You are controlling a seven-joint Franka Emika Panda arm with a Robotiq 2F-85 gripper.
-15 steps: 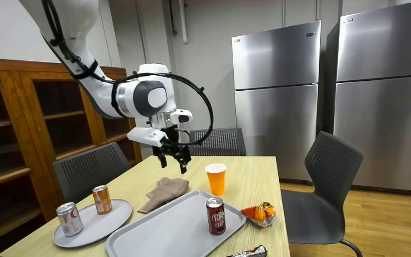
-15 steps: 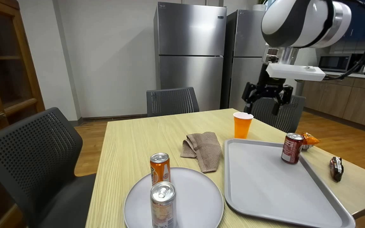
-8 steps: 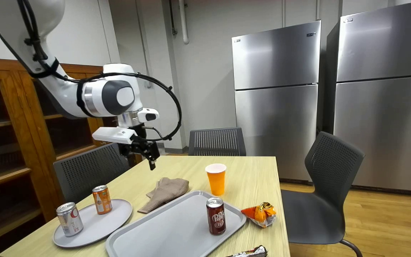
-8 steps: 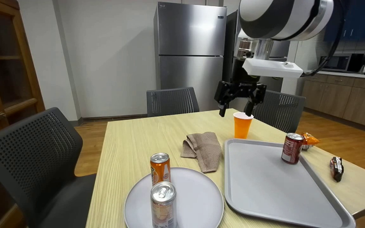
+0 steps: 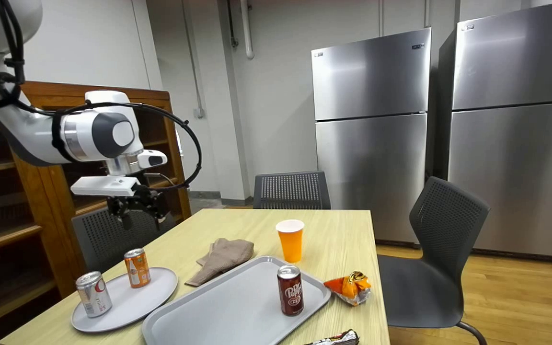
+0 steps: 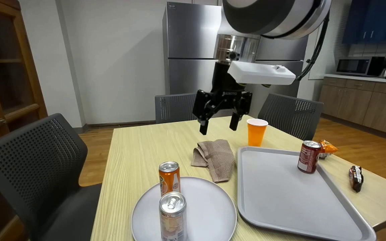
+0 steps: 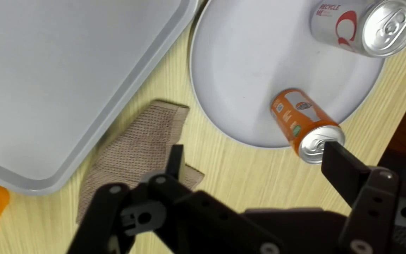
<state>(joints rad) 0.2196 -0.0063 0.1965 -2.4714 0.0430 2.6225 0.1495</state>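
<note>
Tool (image 6: 218,126), jaws apart, hangs near the orange can (image 6: 169,179), which stands tab end up, long axis vertical.

In an exterior view, my Franka Panda arm (image 5: 41,136) extends from 10 o'clock; the wrist (image 5: 113,132) directs the Robotiq gripper (image 6: 218,128) toward 6 o'clock. I hold the jaws parted wide, fingertips (image 7: 342,167) opposed left and right in the wrist view.

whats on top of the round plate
On the round plate stand an orange can and a silver can, both upright. The plate directly beneath each can is covered and cannot be seen.
</note>
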